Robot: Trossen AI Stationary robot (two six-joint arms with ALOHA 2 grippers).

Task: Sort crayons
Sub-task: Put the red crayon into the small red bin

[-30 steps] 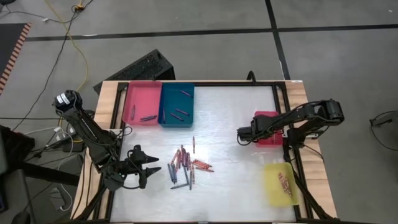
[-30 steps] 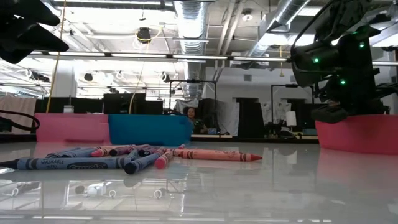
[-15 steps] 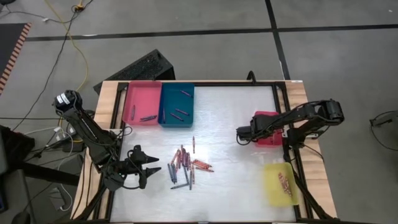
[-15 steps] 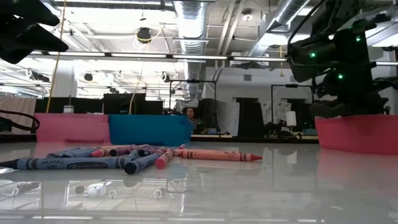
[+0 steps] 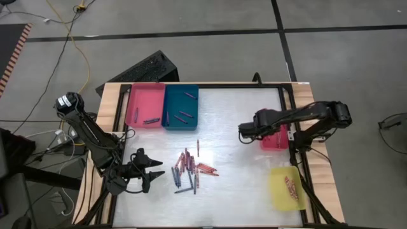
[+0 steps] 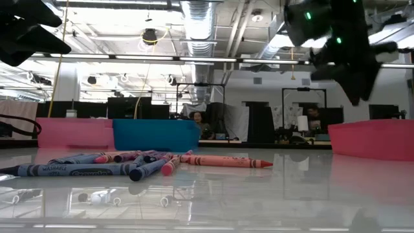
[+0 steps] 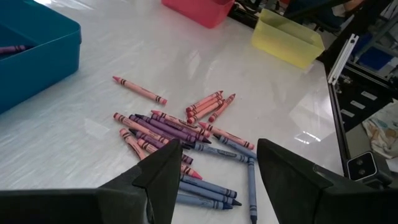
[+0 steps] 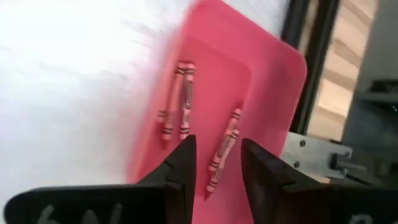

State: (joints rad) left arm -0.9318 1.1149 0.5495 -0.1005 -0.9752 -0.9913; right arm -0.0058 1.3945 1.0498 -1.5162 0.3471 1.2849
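Note:
A loose pile of crayons [image 5: 191, 166] [image 7: 180, 134] [image 6: 129, 165], red, pink, purple and grey-blue, lies flat on the white table near its middle. My left gripper [image 5: 151, 173] [image 7: 214, 180] hovers open just left of the pile, its fingers pointing at it. My right gripper [image 5: 244, 132] [image 8: 214, 168] [image 6: 354, 81] hangs open above the table, at the left side of the red tray [image 5: 277, 140]. Four red crayons [image 8: 186, 118] lie on the floor of that tray [image 8: 273, 68]. Nothing is between either gripper's fingers.
A pink tray [image 5: 145, 105] and a blue tray [image 5: 181, 107], each with a few crayons, stand at the far left. A yellow tray [image 5: 286, 187] with crayons sits near the right front. A black frame [image 5: 299, 159] borders the table's right side.
My right gripper has risen out of the red tray and drifted a little toward the table's left, now hanging well above the tray's rim. My left gripper and the crayon pile have stayed where they were.

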